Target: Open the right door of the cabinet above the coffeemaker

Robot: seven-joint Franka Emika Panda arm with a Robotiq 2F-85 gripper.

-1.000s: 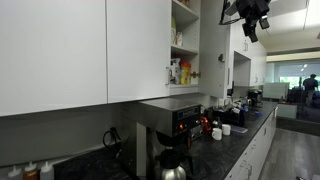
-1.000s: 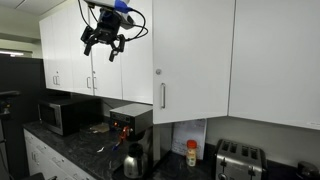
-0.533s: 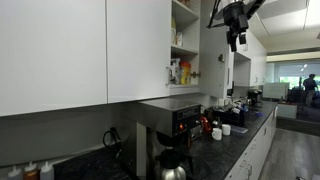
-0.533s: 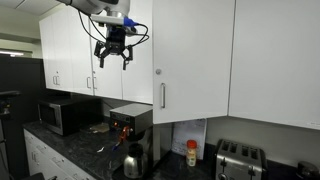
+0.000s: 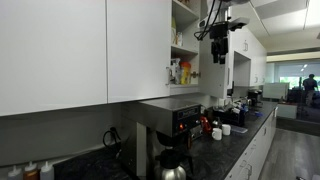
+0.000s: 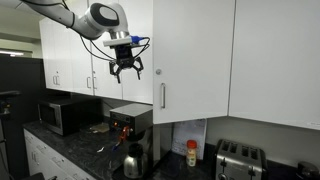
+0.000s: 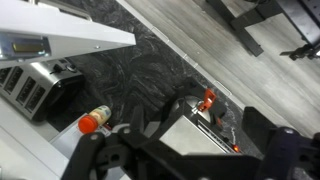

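We find the cabinet [image 5: 186, 40] open above the coffeemaker [image 5: 170, 125].
Bottles [image 5: 178, 72] line its shelf; the white door [image 6: 195, 60] stands swung out, jaws spread empty nearby.

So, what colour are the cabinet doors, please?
White; the doors show best in an exterior view.

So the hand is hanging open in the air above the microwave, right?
Not the microwave: that stands off to one side. The hand is hanging open in the air above the coffeemaker, as an exterior view shows.
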